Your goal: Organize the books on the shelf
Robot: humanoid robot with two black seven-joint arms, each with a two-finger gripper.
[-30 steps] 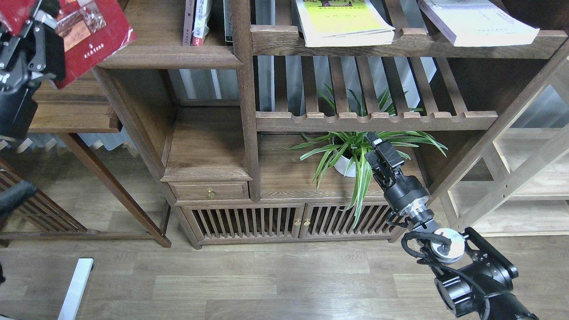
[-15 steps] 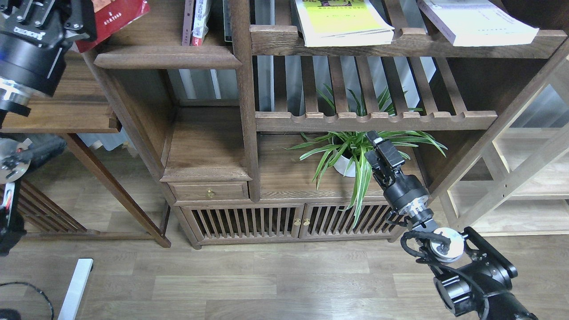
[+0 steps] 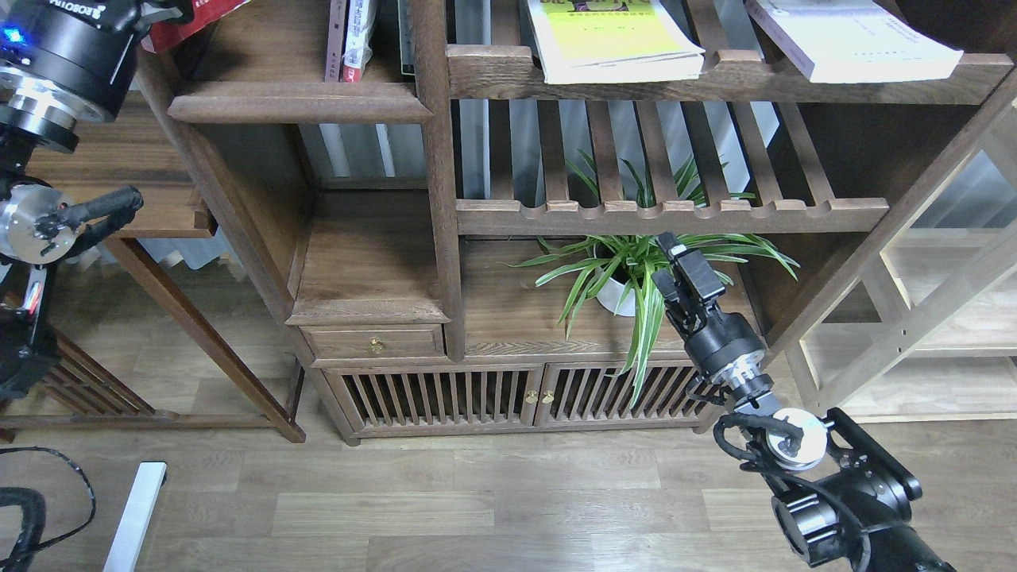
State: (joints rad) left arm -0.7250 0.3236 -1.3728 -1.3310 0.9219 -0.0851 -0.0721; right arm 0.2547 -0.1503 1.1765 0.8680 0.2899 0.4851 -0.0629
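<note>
Head view: red book (image 3: 195, 14) is far left at the top edge, over the shelf (image 3: 298, 102); left gripper is cropped, can't tell its grip. Right gripper (image 3: 675, 258) idles by the plant (image 3: 636, 278), fingers look together. I'd stand the book upright beside the spines (image 3: 349, 40)

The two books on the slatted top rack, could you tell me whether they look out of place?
Yes. The yellow-green book and the white book lie flat and skewed on the slatted rack, corners overhanging its front rail, while other books stand upright.
</note>
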